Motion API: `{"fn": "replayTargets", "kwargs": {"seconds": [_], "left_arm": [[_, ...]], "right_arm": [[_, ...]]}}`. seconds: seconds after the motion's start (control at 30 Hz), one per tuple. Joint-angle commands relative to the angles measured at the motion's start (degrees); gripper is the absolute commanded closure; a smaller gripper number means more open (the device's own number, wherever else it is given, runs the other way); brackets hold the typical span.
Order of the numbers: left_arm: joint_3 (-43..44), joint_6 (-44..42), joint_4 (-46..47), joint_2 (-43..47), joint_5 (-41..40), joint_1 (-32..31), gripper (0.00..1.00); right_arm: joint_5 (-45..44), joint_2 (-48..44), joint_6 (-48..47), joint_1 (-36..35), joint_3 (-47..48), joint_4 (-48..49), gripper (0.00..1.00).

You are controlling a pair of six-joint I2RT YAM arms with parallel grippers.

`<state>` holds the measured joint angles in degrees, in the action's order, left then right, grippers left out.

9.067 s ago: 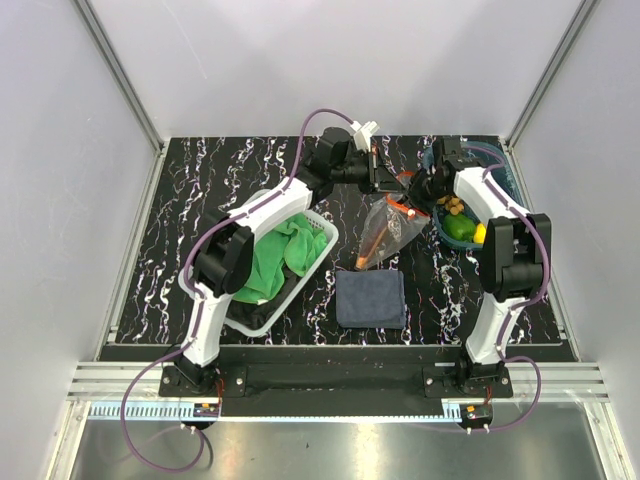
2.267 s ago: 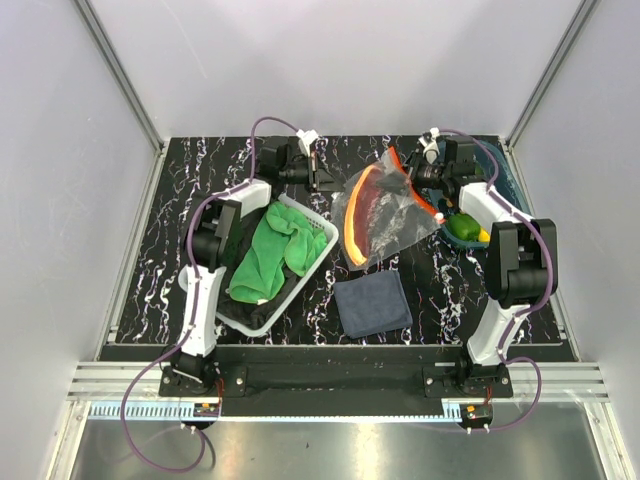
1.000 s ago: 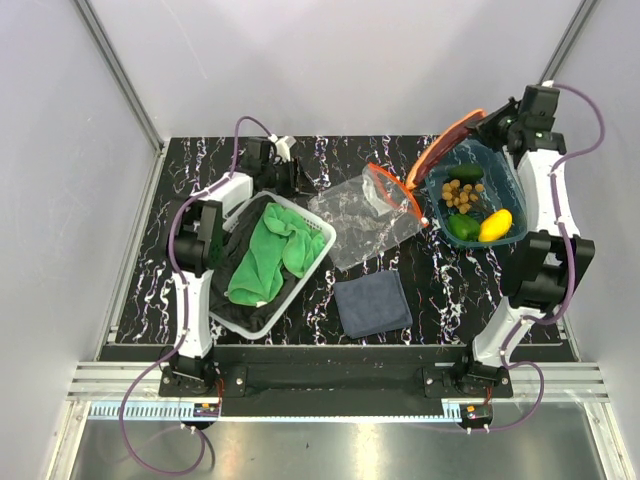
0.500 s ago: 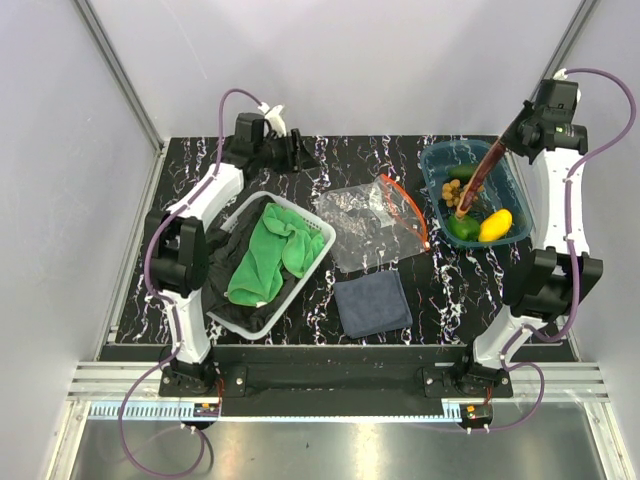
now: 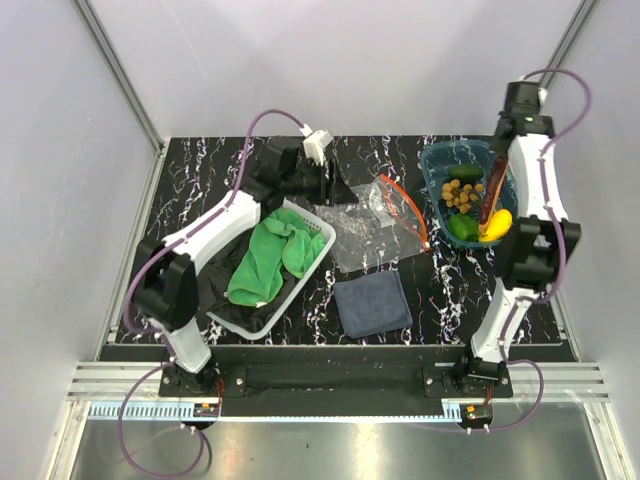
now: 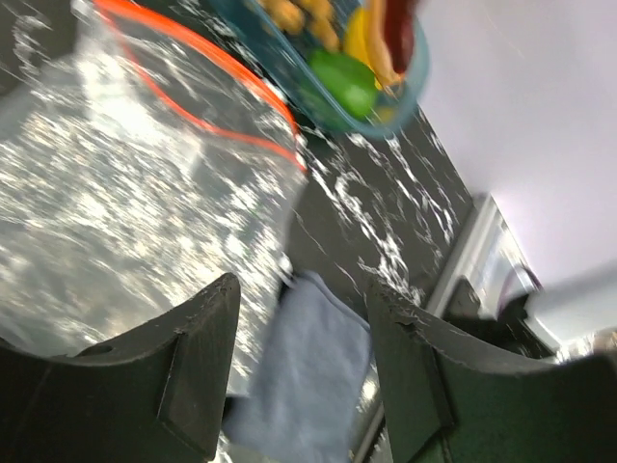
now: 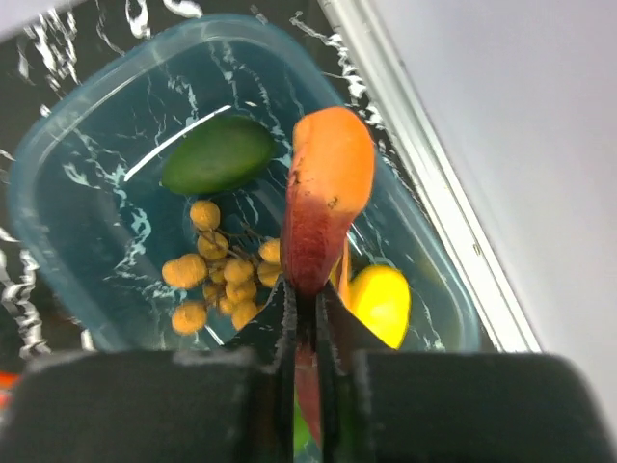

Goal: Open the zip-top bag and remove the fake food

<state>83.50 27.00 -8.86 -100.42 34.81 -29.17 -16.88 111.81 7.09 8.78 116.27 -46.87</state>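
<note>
Black table (image 5: 450, 290), flat clear bag (image 5: 375, 228), left hand (image 6: 301, 294) open, right hand (image 7: 307, 301) clamps orange food (image 7: 328, 193)

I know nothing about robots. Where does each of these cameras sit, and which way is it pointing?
Top: fixed above and behind the robot, looking down on the table; the left arm and right arm show whole.
Left wrist: on the left arm, looking across the bag toward the tray; its open left pincer shows.
Right wrist: on the right arm, looking down into the tray; its right pincer shows, shut on an orange-red piece.
Shared: all three views show the tray.
</note>
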Motion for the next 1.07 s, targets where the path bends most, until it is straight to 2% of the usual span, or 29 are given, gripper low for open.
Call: {"fn": "replayTargets", "kwargs": {"seconds": [0.0, 0.1, 0.17, 0.23, 0.27, 0.33, 0.37, 0.4, 0.47, 0.57, 0.63, 0.67, 0.7, 0.77, 0.8, 0.83, 0.9, 1.03], "left_arm": [[-4.7, -1.1, 2.3, 8.1, 1.5, -0.5, 0.41], [-8.0, -3.0, 0.3, 12.3, 0.7, -0.5, 0.38], [-10.0, -3.7, -0.6, 15.3, 0.0, -0.6, 0.28], [-12.0, -4.5, -0.9, 17.4, -0.3, -1.1, 0.25], [-12.6, -4.9, -0.8, 19.0, -0.5, -1.4, 0.19], [-13.6, -6.1, -0.9, 20.5, -1.1, -2.6, 0.18], [-14.4, -6.3, -1.0, 21.7, -1.1, -3.1, 0.17], [-14.8, -6.4, -0.9, 22.3, -1.1, -3.5, 0.16], [-15.5, -6.3, -1.0, 23.3, -1.3, -5.1, 0.14], [-16.9, -4.9, -0.8, 24.5, -1.2, -7.4, 0.13], [-18.3, -4.7, -0.4, 26.2, -1.8, -9.3, 0.12], [-19.1, -4.2, -0.1, 26.9, -2.1, -9.8, 0.12], [-21.3, -3.7, 0.9, 28.8, -2.4, -10.4, 0.12], [-24.2, -0.9, 2.6, 31.2, -3.0, -11.6, 0.12], [-27.5, 0.3, 5.1, 32.5, -3.4, -12.2, 0.12], [-29.8, 1.7, 6.7, 35.6, -4.2, -12.8, 0.11], [-37.0, 6.6, 12.9, 39.1, -6.2, -13.9, 0.11], [-49.6, 18.3, 27.1, 53.4, -9.9, -14.6, 0.08]], "right_arm": [[-4.8, 8.8, -2.8, -3.5, 9.1, -1.6, 0.85], [-6.4, 15.5, -1.7, -6.1, 17.8, -6.5, 0.64], [-6.9, 19.6, 0.3, -7.3, 24.7, -12.2, 0.43], [-7.0, 21.9, 2.6, -7.7, 32.3, -19.5, 0.33], [-6.6, 22.7, 4.6, -8.3, 34.3, -21.9, 0.27], [-7.0, 21.7, 5.3, -10.3, 35.1, -25.6, 0.2], [-7.5, 18.8, 5.2, -12.4, 33.8, -25.6, 0.11], [-7.5, 17.0, 5.6, -13.2, 31.8, -24.9, 0.09], [-3.8, 10.8, 7.6, -15.9, 25.3, -24.2, 0.0], [5.9, 2.1, 11.0, -18.6, 13.9, -22.5, 0.0], [10.5, -3.3, 13.1, -22.0, 2.3, -18.2, 0.0], [16.6, -9.4, 14.7, -23.0, -2.7, -15.6, 0.0], [18.7, -12.8, 17.1, -24.2, -13.0, -9.8, 0.0], [26.5, -23.5, 23.2, -24.8, -23.6, -3.3, 0.0], [28.4, -27.3, 25.3, -25.3, -33.9, 3.6, 0.0], [29.8, -34.4, 27.0, -25.4, -38.4, 6.7, 0.0], [31.3, -40.7, 30.8, -25.4, -49.2, 10.5, 0.0], [38.0, -58.3, 35.2, -25.4, -60.1, 11.9, 0.0]]}}
